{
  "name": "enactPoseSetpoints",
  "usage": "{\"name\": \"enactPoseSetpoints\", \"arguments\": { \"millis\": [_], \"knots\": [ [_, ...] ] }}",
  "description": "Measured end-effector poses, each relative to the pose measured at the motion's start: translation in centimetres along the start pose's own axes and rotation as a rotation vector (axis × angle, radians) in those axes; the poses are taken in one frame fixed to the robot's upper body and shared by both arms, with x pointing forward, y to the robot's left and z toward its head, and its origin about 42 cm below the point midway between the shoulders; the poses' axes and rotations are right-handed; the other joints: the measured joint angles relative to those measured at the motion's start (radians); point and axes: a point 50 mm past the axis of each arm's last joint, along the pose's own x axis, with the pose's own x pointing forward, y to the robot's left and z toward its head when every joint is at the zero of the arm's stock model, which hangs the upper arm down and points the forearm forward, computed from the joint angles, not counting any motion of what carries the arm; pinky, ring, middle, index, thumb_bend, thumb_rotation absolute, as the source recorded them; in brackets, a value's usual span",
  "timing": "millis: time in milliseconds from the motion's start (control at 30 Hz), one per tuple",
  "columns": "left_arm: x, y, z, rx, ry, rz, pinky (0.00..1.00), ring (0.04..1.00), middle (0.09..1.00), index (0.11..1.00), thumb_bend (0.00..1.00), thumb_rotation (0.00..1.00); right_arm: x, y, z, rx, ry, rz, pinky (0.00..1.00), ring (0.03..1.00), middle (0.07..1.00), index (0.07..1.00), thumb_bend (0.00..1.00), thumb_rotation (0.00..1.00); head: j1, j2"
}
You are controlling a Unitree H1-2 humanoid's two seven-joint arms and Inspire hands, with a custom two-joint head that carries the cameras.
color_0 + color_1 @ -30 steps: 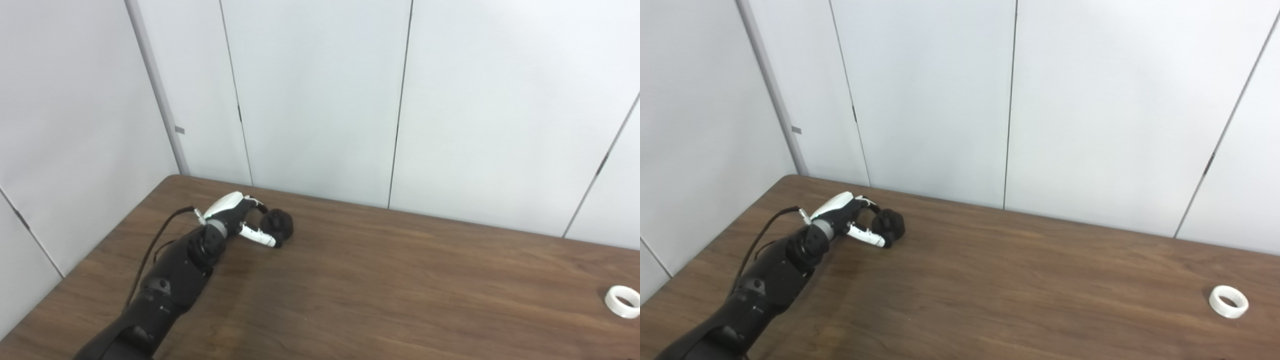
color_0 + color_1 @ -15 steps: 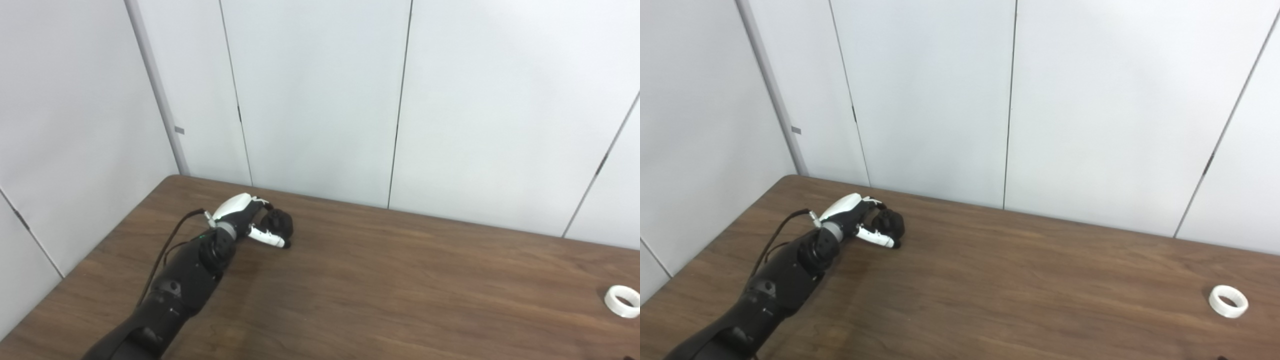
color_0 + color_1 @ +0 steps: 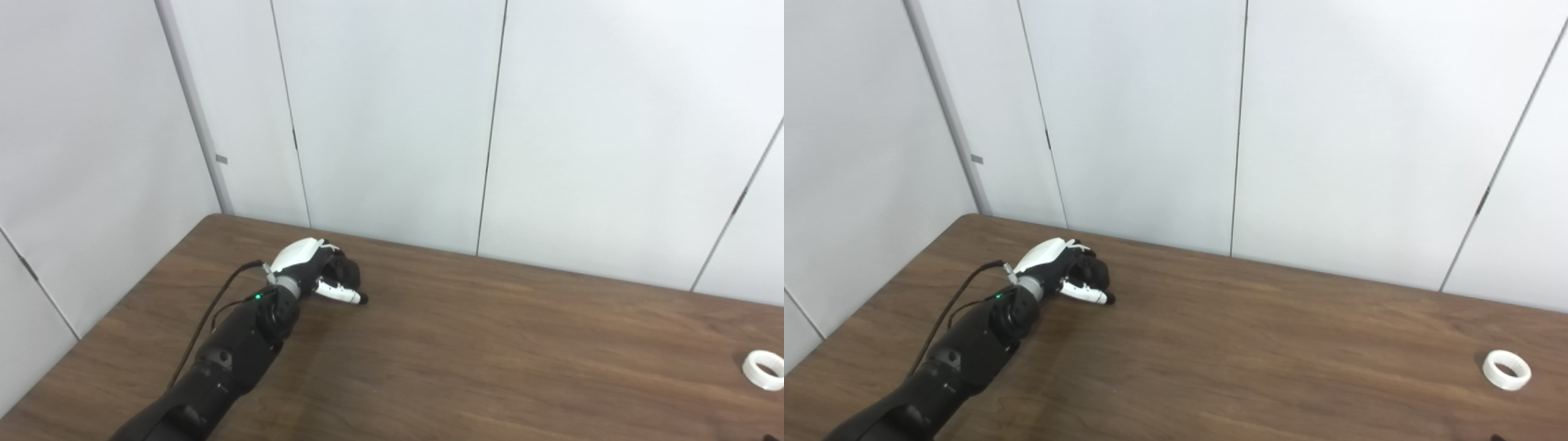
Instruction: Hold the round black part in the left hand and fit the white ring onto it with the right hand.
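The round black part [image 3: 347, 273] rests on the brown table [image 3: 465, 343] left of centre. My left hand [image 3: 312, 272] reaches over it from the left. Its fingers curve over the top and far side of the part, and its thumb [image 3: 340, 294] lies straight along the near side, reaching past the part. The hand's white back hides much of the part, and I see no firm grip. The white ring [image 3: 1507, 370] lies flat on the table at the far right, alone. Only a dark tip of my right hand shows, at the bottom right.
White wall panels [image 3: 392, 122] stand close behind the table's far edge and along its left side. The table's left edge [image 3: 110, 318] runs just left of my left arm. Bare wood lies between the part and the ring.
My left hand has slid forward and to the right, from beside the black part to over and around it. The part and the ring have stayed in place.
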Motion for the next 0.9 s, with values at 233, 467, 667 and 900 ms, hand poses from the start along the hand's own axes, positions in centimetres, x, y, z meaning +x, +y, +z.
{"name": "enactPoseSetpoints", "arguments": {
  "millis": [233,467,667,900],
  "knots": [
    [-0.6,0.3,-0.5,0.027,-0.014,0.001,1.00,1.000,1.000,0.818,1.00,0.12,0.1,-0.1,0.0,-0.002,-0.004,0.002,1.00,1.000,1.000,1.000,0.92,0.45,0.009,0.000],
    [-1.3,0.5,-1.3,0.034,-0.023,0.000,1.00,1.000,1.000,0.809,1.00,0.14,0.4,-0.2,0.1,-0.002,-0.008,0.003,1.00,1.000,1.000,1.000,0.94,0.46,0.014,-0.003],
    [-2.1,0.9,-2.2,0.032,-0.023,-0.011,1.00,1.000,1.000,0.814,1.00,0.14,0.5,-0.4,0.1,-0.008,-0.010,0.004,1.00,1.000,1.000,1.000,0.95,0.48,0.017,-0.003],
    [-2.9,1.1,-2.9,0.033,-0.021,-0.010,1.00,1.000,1.000,0.809,0.99,0.13,0.6,-0.4,0.2,-0.009,-0.011,0.008,1.00,1.000,1.000,1.000,0.95,0.47,0.017,-0.006]
  ]
}}
